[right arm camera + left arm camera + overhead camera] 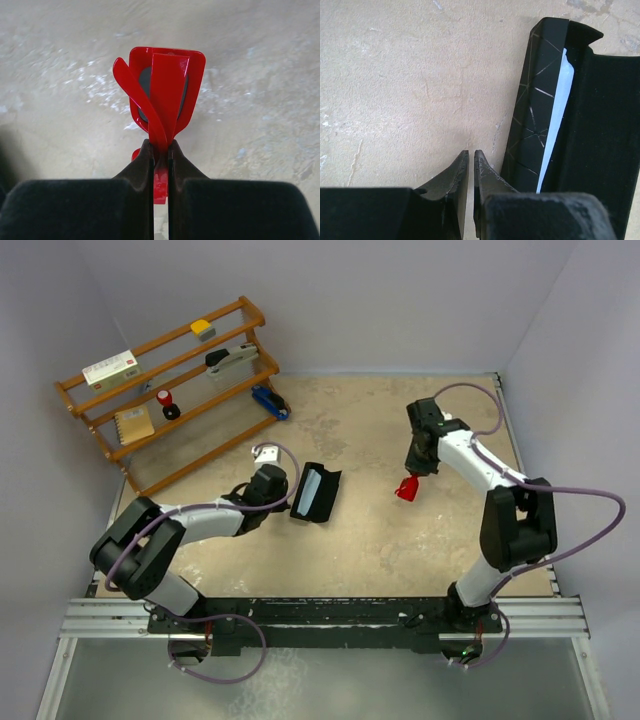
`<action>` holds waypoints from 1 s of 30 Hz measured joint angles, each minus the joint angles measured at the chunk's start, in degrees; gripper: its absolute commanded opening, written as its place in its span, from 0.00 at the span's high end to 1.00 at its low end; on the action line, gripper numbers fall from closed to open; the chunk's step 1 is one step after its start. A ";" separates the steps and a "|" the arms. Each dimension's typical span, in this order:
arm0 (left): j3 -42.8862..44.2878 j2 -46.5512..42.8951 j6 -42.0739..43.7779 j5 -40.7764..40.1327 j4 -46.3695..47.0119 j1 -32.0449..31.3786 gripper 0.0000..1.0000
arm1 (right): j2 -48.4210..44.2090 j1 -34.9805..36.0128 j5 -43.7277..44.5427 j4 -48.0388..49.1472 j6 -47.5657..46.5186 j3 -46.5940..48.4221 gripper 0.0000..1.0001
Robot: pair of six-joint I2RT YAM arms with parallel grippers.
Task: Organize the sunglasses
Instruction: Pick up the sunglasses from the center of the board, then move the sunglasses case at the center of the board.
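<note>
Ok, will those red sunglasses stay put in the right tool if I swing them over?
Probably light: the sunglasses are small and thin-framed. They may pivot or slip, since the right tool pinches only slim glossy plastic at one edge. The folded arms look delicate, so move gently.

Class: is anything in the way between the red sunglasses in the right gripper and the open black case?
Nothing visible: bare table lies between the sunglasses and the case. A pale blue cloth sits inside the case.
</note>
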 measured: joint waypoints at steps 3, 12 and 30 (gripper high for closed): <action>-0.04 1.36 0.00 -0.24 0.90 -0.02 0.95 | 1.14 4.02 -0.20 -0.52 0.02 1.81 1.00; 0.22 4.94 -0.28 -1.46 5.97 -0.50 0.95 | 4.70 12.59 -1.95 -0.52 0.15 4.90 1.00; 2.36 8.68 -2.54 -4.94 9.20 -6.82 0.95 | 6.21 17.77 -1.97 -0.28 0.17 5.70 1.00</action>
